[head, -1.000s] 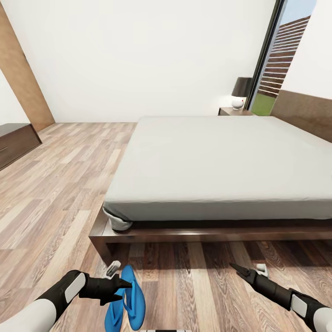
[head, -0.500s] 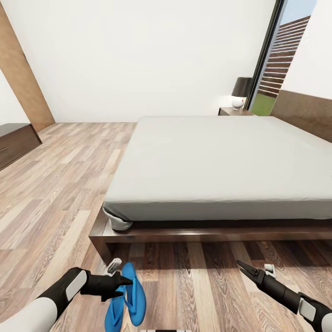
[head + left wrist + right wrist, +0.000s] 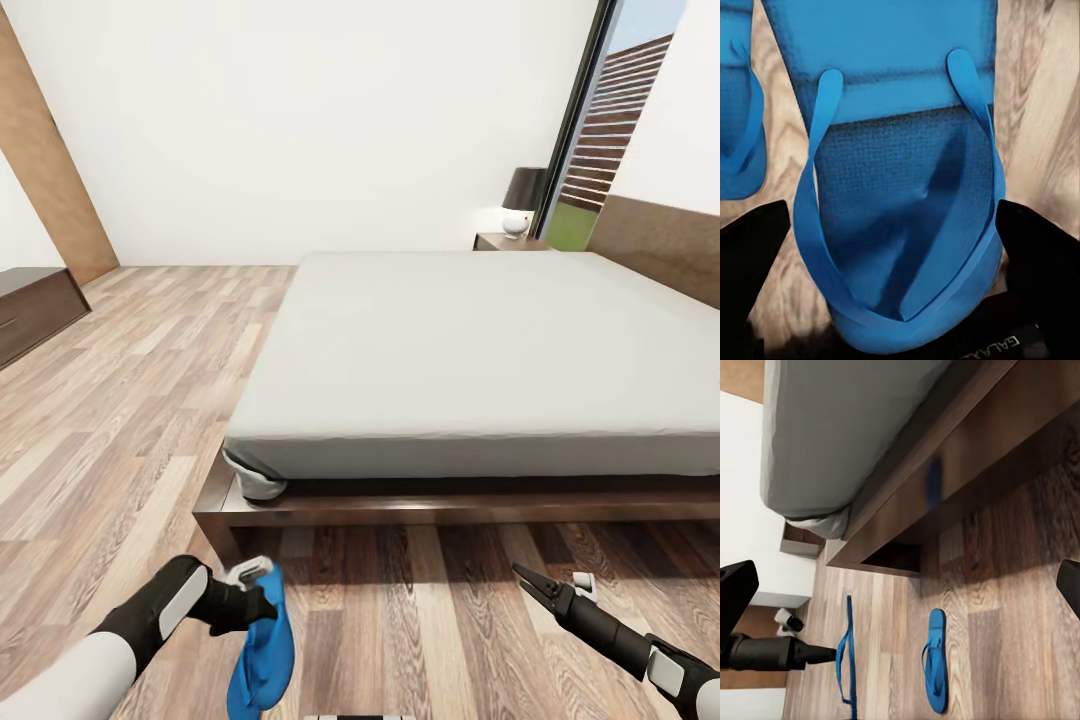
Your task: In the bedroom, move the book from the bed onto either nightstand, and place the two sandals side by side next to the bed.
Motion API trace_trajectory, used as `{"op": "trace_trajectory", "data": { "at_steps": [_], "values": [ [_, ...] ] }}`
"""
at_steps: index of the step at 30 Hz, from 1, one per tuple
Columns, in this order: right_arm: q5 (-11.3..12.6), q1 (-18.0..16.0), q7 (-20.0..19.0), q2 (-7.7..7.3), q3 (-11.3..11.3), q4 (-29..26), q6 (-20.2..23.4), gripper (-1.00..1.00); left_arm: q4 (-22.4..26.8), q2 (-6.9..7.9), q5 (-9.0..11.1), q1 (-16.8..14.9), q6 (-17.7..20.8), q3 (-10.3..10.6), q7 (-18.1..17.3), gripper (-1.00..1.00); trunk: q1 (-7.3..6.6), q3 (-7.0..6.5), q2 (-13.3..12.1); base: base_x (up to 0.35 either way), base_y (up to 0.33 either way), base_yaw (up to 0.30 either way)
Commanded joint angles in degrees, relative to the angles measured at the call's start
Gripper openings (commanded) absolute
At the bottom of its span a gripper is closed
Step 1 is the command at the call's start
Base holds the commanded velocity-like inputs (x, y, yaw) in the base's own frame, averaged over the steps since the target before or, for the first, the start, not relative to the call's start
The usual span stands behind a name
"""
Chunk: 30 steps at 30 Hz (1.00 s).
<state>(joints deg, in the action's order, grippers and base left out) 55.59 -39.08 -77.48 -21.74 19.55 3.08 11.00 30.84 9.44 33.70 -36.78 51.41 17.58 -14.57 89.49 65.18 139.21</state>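
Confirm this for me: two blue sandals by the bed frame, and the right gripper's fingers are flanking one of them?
Not the right one. The left gripper has its fingers either side of a sandal, as the left wrist view shows. The right gripper holds nothing. The other sandal lies by the bed.

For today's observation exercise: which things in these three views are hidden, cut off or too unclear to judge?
- Second sandal: cut by the left wrist picture's edge.
- Held sandal: in the head view, heel partly behind the left gripper.
- Nightstand: mostly behind the bed.
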Motion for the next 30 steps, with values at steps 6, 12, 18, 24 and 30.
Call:
{"op": "trace_trajectory", "data": {
  "at_steps": [6, 12, 18, 24, 30],
  "values": [
    [0.56, -0.06, -0.31, 0.01, 0.49, 0.17, 0.60, 1.00, 0.27, -0.77, -2.66, -0.05, 0.03, 1.95, 0.37, -1.00, -0.01, 0.05, 0.02, 0.000, 0.000, 0.000],
    [0.49, -0.05, -0.31, 0.01, 0.49, 0.17, 0.60, 1.00, 0.67, -0.90, -3.03, -0.05, -0.68, 2.22, 0.43, -1.00, -0.01, 0.05, 0.02, 0.000, 0.000, 0.000],
    [0.49, -0.06, -0.31, 0.03, 0.49, 0.17, 0.60, 1.00, 1.12, -0.98, -3.12, -0.05, -1.27, 2.28, 0.43, -1.00, 0.65, 0.58, 1.23, 0.000, 0.000, 0.000],
    [0.47, -0.06, -0.36, 0.14, 0.65, 0.17, 0.60, 1.00, 3.37, -2.05, -5.58, -0.05, -2.76, 2.36, 0.46, -1.00, 1.97, 1.66, 3.63, 0.000, 0.000, 0.000],
    [0.48, -0.05, -0.31, 0.20, 0.69, 0.17, 0.56, 1.00, 4.51, -2.35, -8.87, -0.05, -3.66, 2.35, 0.46, -1.00, 2.31, 2.95, 4.10, 0.000, 0.000, 0.000]
  ]
}}
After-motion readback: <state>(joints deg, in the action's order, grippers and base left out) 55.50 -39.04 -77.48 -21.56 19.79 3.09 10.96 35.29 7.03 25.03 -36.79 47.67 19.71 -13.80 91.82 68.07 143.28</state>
